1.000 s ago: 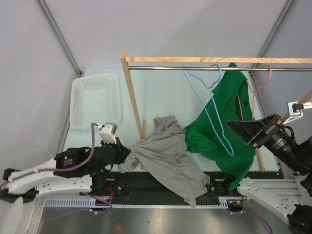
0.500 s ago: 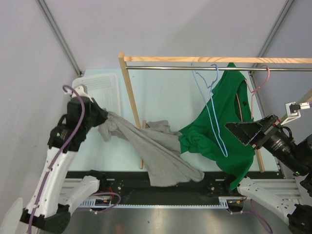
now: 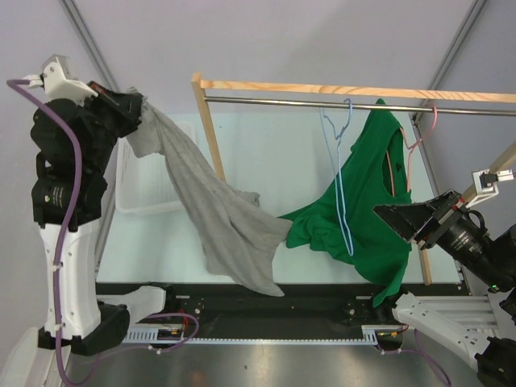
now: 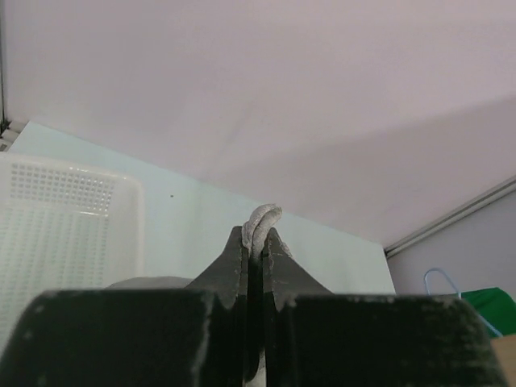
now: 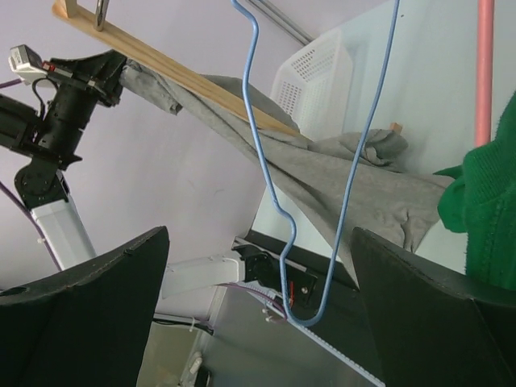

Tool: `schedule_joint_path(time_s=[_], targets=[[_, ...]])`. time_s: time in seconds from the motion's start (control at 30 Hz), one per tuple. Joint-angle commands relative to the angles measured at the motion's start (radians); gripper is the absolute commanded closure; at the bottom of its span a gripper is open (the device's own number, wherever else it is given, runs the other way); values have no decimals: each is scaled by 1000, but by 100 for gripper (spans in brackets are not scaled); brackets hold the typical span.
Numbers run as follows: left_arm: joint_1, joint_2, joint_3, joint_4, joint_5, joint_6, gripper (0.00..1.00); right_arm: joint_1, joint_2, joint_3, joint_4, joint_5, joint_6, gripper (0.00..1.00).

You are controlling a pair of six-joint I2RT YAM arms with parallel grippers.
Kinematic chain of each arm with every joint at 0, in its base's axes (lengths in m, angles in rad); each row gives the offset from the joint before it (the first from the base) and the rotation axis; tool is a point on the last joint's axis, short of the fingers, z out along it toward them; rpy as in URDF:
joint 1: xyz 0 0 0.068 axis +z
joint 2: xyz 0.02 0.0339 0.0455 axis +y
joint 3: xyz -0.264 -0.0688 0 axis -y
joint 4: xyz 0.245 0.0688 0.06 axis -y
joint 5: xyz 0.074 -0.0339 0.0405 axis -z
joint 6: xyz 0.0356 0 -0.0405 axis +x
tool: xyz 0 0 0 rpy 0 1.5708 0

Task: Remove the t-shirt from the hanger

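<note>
Worktop point(image 3: 274, 161): pale green, flat. White perforated basket point(image 3: 145, 187) sits on it at 9 o'clock, close to the left edge. Wooden rack point(image 3: 322, 89) stands on it, uprights at 11 and 4 o'clock. Lower end of grey t-shirt point(image 3: 238, 242) trails onto the surface at 6 o'clock. Folds of green garment point(image 3: 322, 230) appear to rest at 4 o'clock, nearer centre

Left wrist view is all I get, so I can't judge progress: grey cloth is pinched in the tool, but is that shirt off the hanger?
Observer: Yes. The blue hanger hangs bare on the rail, the grey t-shirt clear of it.
Operator: Where does it trail?
Observer: From the left tool across the wooden post, its lower end beside the green shirt.
Operator: And the right tool?
Observer: The right tool is open, holding nothing, near the green shirt.
</note>
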Motion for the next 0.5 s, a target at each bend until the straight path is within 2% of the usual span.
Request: schedule_joint_path(time_s=[0.0, 0.1, 0.27, 0.33, 0.47], targets=[[20, -54, -125, 52, -45, 50, 100, 5, 11, 20, -17, -7, -12, 0], [29, 20, 11, -31, -61, 106, 100, 5, 22, 35, -28, -10, -23, 0], [31, 171, 380, -169, -149, 150, 100, 5, 11, 43, -34, 7, -17, 0], [31, 184, 482, -160, -162, 153, 100, 8, 13, 46, -37, 8, -22, 0], [31, 170, 487, -57, -128, 137, 100, 6, 24, 69, -52, 10, -20, 0]])
